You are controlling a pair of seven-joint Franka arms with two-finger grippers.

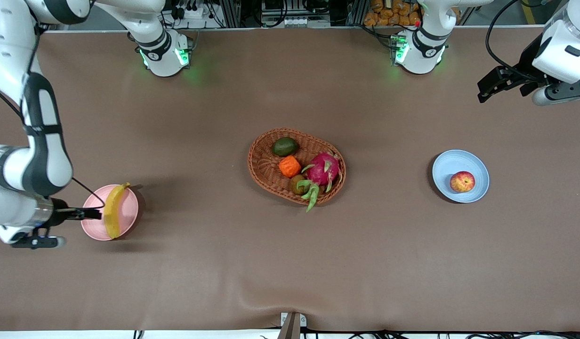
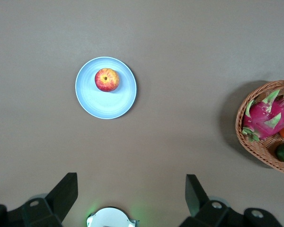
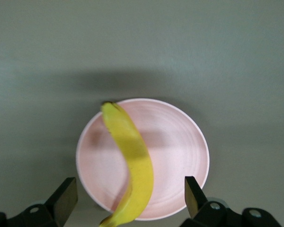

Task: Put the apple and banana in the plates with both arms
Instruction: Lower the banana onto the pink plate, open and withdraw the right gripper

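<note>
The yellow banana (image 1: 113, 209) lies across the pale pink plate (image 1: 130, 207) at the right arm's end of the table, and its ends overhang the rim. My right gripper (image 1: 90, 214) is open and empty over that plate's edge. In the right wrist view its fingers (image 3: 66, 196) stand wide on either side of the banana (image 3: 135, 161) on the pink plate (image 3: 175, 151). The red and yellow apple (image 1: 462, 181) sits on the light blue plate (image 1: 447, 165) at the left arm's end. My left gripper (image 1: 488, 89) is open and empty, high over bare table. Its wrist view shows the apple (image 2: 107, 79) on the blue plate (image 2: 104, 101).
An oval brown wicker basket (image 1: 259, 162) stands mid-table with a pink dragon fruit (image 1: 324, 169), a ribbed orange fruit (image 1: 290, 166), a green fruit (image 1: 285, 147) and a small brown fruit (image 1: 298, 184). The basket (image 2: 239, 125) also shows in the left wrist view. Brown cloth covers the table.
</note>
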